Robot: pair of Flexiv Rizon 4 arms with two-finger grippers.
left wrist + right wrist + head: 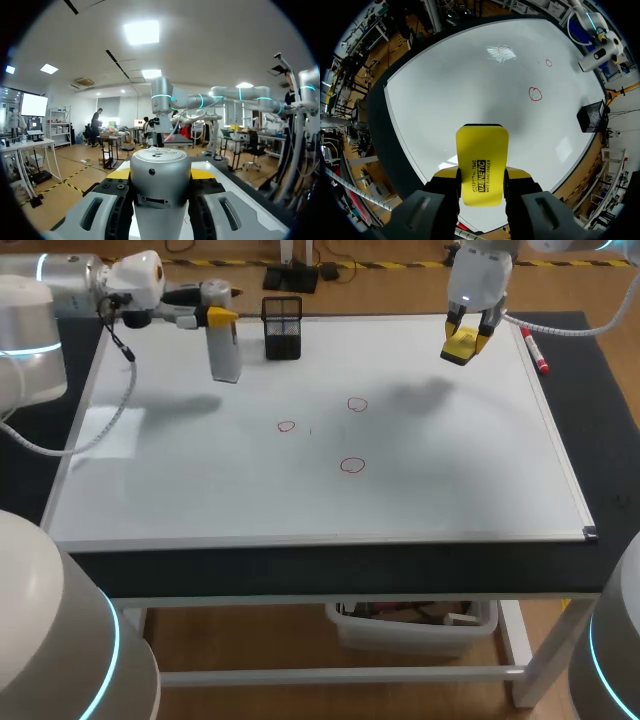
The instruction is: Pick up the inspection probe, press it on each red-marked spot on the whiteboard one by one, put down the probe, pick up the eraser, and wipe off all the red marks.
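While the left claw (222, 316) clasps the probe (225, 355) aside, the right claw (466, 340), clenched on the eraser (481, 150), should land it flat on the nearest red mark (357, 404).

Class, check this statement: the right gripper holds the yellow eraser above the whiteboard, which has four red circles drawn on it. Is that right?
Not quite: the whiteboard has three red circles, not four, as the head view shows. The right gripper does hold the yellow eraser above it.
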